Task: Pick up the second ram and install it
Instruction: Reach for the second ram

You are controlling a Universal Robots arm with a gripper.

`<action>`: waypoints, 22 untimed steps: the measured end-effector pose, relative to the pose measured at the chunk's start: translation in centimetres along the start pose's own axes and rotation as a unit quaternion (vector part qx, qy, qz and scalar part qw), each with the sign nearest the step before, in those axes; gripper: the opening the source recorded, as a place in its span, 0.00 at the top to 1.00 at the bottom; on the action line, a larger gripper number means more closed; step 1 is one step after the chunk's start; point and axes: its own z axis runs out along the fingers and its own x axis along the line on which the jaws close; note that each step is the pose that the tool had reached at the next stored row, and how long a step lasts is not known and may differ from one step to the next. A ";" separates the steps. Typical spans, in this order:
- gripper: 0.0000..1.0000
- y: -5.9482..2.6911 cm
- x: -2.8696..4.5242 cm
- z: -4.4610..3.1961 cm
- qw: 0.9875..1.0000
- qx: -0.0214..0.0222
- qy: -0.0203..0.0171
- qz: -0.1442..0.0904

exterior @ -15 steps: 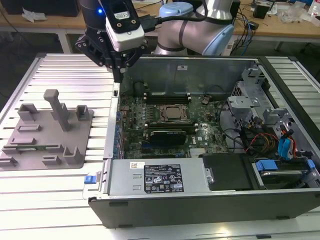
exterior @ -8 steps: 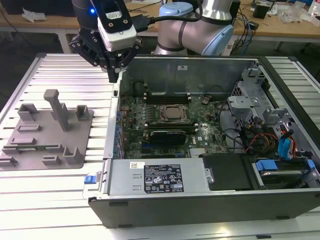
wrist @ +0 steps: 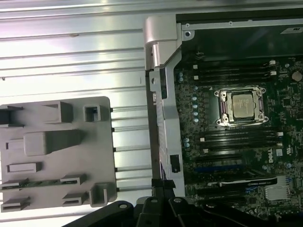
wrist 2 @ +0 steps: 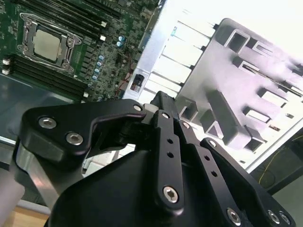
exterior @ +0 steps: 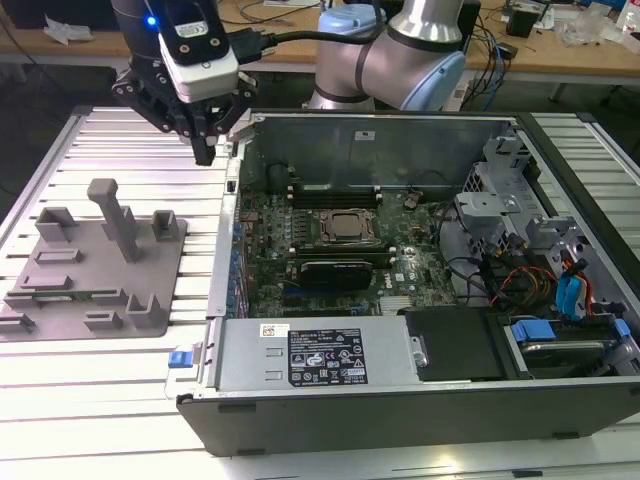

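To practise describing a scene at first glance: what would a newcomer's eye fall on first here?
The open case stands on the exterior view's right, its processor shining mid-board. The black gripper, shut and empty, hangs near the case's wall on the exterior view's left side. Further left, a grey holder carries the thin green ram.
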 end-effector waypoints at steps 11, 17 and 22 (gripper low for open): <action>0.92 -0.22 3.01 -0.08 1.000 0.000 0.000 0.000; 0.92 -0.32 4.33 -0.12 1.000 0.000 0.000 0.000; 0.92 -0.41 5.57 -0.15 1.000 0.000 0.000 0.000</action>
